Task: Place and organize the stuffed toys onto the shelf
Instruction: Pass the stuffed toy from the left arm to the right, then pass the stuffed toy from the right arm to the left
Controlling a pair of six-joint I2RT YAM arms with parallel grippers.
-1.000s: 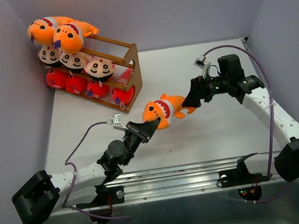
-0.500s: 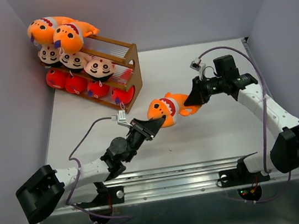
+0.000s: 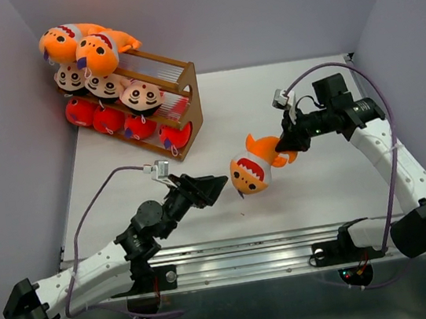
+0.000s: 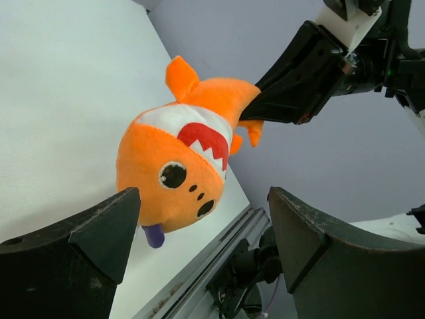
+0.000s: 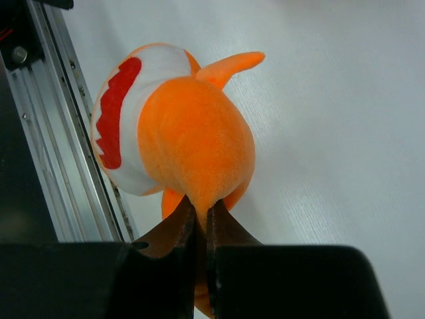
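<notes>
Changed in last 0.5 s: shark [image 3: 250,172] let go by left jaws, now hanging head-down off the desk [image 3: 321,192], right of centre, well apart from shelf [image 3: 193,99]. Held by tail only, in right jaws, closed hard on a pinch of plush. Left jaws spread wide, nothing in them, pulled back just short of the shark's face. Swung from lying level to nose toward the near edge. Probably a handover or regrasp. Carrying now down to right arm [image 3: 377,144] alone, with shelf at far left, so a long reach or another pass likely needed.

Shelf, 3 tiers:
- Top: 2 orange sharks [image 3: 99,52] at left end, rest of slats [image 3: 161,73] bare.
- Middle: 3 boys [image 3: 105,85].
- Bottom: 4 red sharks [image 3: 139,126], filling the row.

Likely slot for this 1: top tier, beside the 2 orange.
</notes>
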